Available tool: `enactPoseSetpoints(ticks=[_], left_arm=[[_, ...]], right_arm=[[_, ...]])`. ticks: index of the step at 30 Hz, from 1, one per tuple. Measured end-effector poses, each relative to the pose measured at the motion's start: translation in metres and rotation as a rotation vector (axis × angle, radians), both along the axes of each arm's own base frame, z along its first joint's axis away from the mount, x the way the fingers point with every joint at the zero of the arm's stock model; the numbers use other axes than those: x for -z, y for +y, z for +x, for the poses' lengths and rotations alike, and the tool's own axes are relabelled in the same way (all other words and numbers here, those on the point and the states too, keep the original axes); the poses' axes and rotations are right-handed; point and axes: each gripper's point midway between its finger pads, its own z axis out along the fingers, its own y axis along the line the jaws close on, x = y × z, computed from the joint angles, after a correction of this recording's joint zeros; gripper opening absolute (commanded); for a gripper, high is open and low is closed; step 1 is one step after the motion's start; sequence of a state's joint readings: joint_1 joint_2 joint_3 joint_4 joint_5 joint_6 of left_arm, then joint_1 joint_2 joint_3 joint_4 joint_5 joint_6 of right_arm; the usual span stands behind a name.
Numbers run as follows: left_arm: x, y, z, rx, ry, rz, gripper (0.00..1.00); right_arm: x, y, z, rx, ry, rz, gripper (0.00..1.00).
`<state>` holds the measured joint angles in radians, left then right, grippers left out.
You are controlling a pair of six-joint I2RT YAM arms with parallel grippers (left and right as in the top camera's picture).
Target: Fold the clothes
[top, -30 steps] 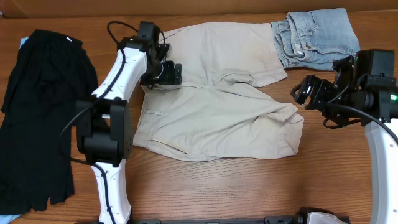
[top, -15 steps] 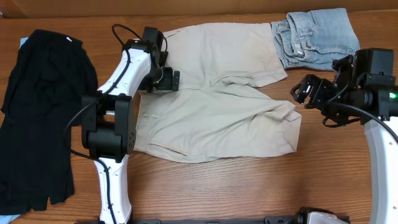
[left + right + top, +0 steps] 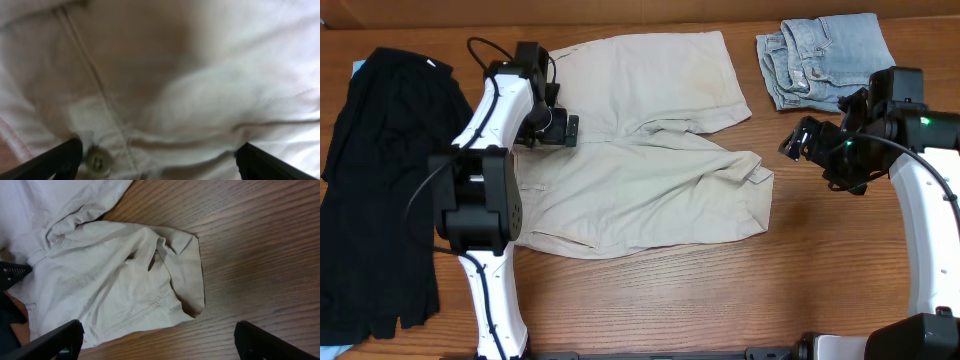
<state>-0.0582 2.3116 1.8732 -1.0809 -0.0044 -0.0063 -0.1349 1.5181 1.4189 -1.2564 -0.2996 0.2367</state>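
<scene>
Shorts point(image 3: 650, 175): pale khaki, mid-worktop, laid out mostly flat, unfolded. The waistband is at the left and both legs run right.
Worktop point(image 3: 720, 310): brown wood with visible grain, bare along the front edge and to the right of the shorts.
Leg hem point(image 3: 187, 280): the lower leg's right end is rumpled, with a corner turned over on itself.
Left pincer point(image 3: 565, 130): down on the waistband area, spread wide. The wrist view shows its fingers point(image 3: 60, 157) at either frame edge with cloth between them and a button point(image 3: 98, 161) just inside the left one. No fabric is pinched.
Right pincer point(image 3: 798, 143): spread wide and holding nothing, over bare wood just right of the leg hems.
Denim piece point(image 3: 825, 60): light blue, bunched at the far right corner, apart from the shorts.
Black garment point(image 3: 380, 180): large, spread down the left side.
</scene>
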Motion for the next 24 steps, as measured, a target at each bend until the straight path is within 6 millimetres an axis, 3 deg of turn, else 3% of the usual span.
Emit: enactPoseSetpoints(ticks=[4, 9, 12, 16, 19, 24], left_arm=[[-0.028, 0.005, -0.003, 0.009, 0.048, 0.029, 1.00], [-0.112, 0.005, 0.017, -0.011, -0.092, 0.030, 1.00], [-0.165, 0.006, 0.006, -0.052, -0.160, 0.022, 1.00], [-0.229, 0.006, -0.031, -0.092, -0.223, 0.010, 1.00], [-0.254, 0.003, -0.055, -0.099, -0.236, 0.007, 1.00], [-0.271, -0.005, -0.072, -0.092, -0.265, -0.008, 1.00]], right_arm=[[0.000, 0.000, -0.002, -0.001, 0.006, 0.001, 1.00], [-0.011, 0.001, -0.011, -0.001, -0.014, -0.002, 1.00], [-0.032, 0.003, -0.021, -0.001, -0.077, -0.011, 1.00], [-0.067, 0.004, -0.041, 0.012, -0.196, -0.031, 1.00], [-0.088, 0.003, -0.059, 0.041, -0.261, -0.052, 1.00], [-0.103, 0.003, -0.091, 0.093, -0.292, -0.061, 1.00]])
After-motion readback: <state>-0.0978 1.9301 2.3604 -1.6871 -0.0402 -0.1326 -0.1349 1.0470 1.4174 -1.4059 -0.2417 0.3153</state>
